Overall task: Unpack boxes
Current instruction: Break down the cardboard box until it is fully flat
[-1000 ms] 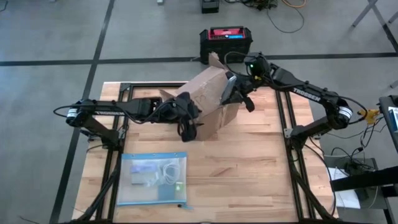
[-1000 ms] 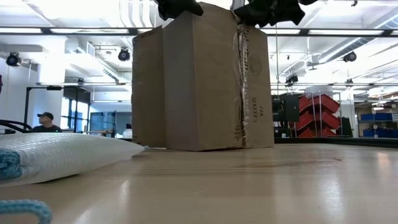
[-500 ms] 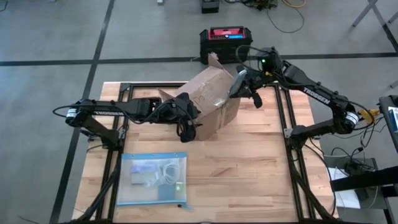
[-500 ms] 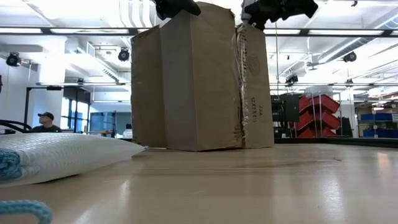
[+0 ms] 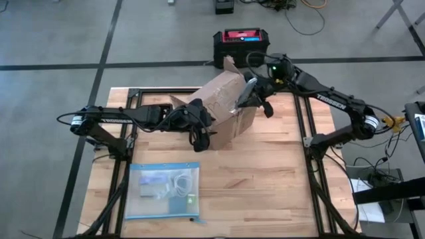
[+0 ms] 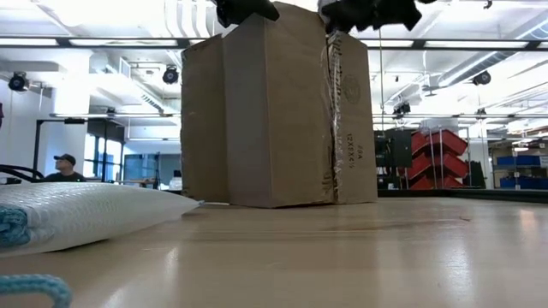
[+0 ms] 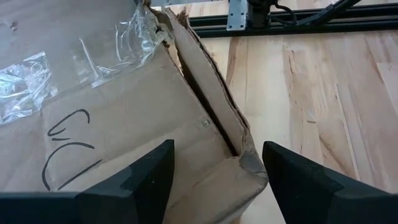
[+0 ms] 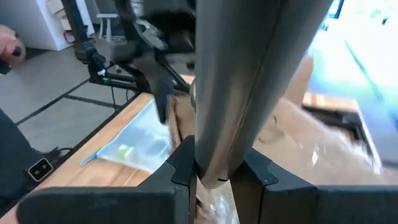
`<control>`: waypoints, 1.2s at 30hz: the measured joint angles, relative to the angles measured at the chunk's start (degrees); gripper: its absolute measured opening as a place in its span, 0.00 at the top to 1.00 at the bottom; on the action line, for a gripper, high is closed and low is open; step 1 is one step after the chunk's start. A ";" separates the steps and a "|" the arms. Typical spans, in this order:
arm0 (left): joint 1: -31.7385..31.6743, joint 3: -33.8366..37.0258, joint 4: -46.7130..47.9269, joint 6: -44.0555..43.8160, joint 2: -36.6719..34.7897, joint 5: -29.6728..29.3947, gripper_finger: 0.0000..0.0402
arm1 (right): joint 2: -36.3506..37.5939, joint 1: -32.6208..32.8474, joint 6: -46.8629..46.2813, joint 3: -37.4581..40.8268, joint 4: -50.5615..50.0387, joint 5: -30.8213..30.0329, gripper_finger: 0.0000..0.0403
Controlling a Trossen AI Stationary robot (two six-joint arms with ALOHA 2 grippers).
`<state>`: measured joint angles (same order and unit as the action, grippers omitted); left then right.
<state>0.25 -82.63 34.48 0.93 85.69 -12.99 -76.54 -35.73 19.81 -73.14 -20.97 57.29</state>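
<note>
We see the box (image 5: 222,106) upright on the worktop (image 5: 265,172). Left hand (image 7: 214,180) spread around its corner edge; right hand (image 8: 214,177) pinching a gray piece (image 8: 249,81) at the top.

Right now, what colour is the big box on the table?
The cardboard box is plain brown; the low view shows it best.

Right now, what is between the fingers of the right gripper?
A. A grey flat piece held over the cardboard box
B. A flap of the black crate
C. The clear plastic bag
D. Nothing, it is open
A: the right gripper is shut on a grey flat piece, held over the cardboard box.
</note>
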 joint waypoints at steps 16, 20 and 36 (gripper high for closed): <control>-0.26 -0.07 -1.31 0.37 -0.05 -0.07 0.43 | 2.10 -4.43 3.21 0.02 -7.76 1.22 0.88; -0.26 -0.09 -1.36 0.22 -0.09 -0.18 0.44 | 2.40 -4.89 3.37 0.02 -8.74 1.45 0.88; -0.44 -0.04 -0.08 -0.13 -0.26 -0.38 0.43 | 1.17 -3.63 -0.48 0.09 -2.10 4.48 0.88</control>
<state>-0.19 -82.67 34.40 0.80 85.43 -13.37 -75.37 -39.35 19.33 -73.06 -23.08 61.76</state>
